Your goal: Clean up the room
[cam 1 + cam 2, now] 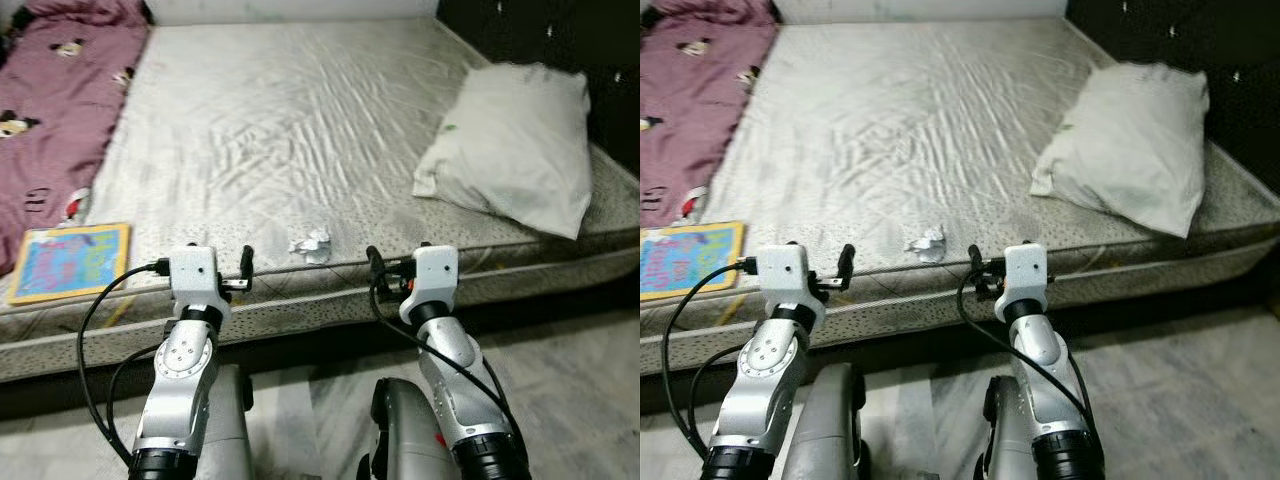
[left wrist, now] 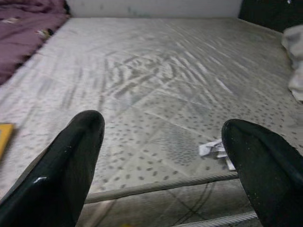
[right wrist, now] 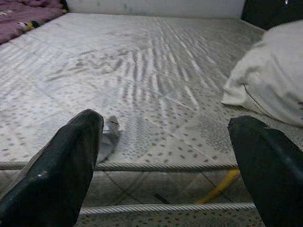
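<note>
A crumpled white paper (image 1: 311,243) lies on the bare grey mattress (image 1: 300,110), close to its front edge. My left gripper (image 2: 161,156) is open and hovers at that edge, with the paper (image 2: 215,149) just inside its one finger. On the paper's other side my right gripper (image 3: 165,161) is also open, and the paper (image 3: 109,142) shows beside one of its fingers (image 3: 66,161). Nothing is between either pair of fingers. A colourful children's book (image 1: 72,261) lies flat at the mattress's front left corner.
A white pillow (image 1: 515,145) rests on the right side of the mattress. A purple cartoon-print blanket (image 1: 55,110) covers its left side. The dark headboard (image 1: 540,30) stands at the back right. Grey tiled floor (image 1: 570,370) runs below the bed.
</note>
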Motion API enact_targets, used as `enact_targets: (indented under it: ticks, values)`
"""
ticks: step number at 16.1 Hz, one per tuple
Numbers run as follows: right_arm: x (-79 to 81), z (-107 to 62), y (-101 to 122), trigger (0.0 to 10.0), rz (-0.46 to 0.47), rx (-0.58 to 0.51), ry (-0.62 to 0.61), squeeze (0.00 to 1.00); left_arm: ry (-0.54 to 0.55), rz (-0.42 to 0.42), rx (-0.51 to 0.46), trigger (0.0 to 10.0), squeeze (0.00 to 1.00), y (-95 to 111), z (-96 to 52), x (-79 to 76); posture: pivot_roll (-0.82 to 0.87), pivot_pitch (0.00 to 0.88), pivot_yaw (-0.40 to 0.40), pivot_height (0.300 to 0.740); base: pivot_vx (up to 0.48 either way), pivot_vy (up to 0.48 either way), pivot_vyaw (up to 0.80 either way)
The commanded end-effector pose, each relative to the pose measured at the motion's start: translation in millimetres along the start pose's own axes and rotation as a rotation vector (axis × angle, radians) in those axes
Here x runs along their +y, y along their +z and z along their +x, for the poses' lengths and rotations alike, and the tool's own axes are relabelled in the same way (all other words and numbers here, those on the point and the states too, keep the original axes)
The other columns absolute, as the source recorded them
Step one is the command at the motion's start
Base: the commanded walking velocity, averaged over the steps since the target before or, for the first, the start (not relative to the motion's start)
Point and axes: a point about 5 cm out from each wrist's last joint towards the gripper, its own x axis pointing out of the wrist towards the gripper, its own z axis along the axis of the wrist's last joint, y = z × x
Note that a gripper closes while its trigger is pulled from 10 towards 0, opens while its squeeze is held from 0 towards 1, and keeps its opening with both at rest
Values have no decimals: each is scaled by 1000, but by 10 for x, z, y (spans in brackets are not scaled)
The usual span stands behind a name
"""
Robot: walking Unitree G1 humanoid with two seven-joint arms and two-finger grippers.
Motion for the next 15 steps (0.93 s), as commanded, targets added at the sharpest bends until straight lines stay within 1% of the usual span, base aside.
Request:
enact_targets:
  ticks: [1, 3, 8, 12, 15]
  values:
    - [3, 19, 46, 10000, 5, -11, 2, 0, 4, -2, -6, 10000, 0, 37, 17, 3, 2, 67, -24, 533, 0, 0, 0]
    - [4, 23, 42, 10000, 9, -5, 5, 0, -5, -20, -21, 10000, 0, 58, 21, -16, 2, 68, -25, 533, 0, 0, 0]
    - [18, 29, 37, 10000, -2, 0, 18, 0, 2, -25, -13, 10000, 0, 54, 26, -11, 0, 70, -26, 533, 0, 0, 0]
    - [30, 25, 32, 10000, -8, 1, 29, 0, 4, -28, -9, 10000, 0, 48, 28, -15, -1, 66, -25, 483, 0, 0, 0]
    - [31, 25, 18, 10000, -3, 11, 32, 0, 6, -29, -8, 10000, 0, 43, 25, -14, 0, 64, -26, 483, 0, 0, 0]
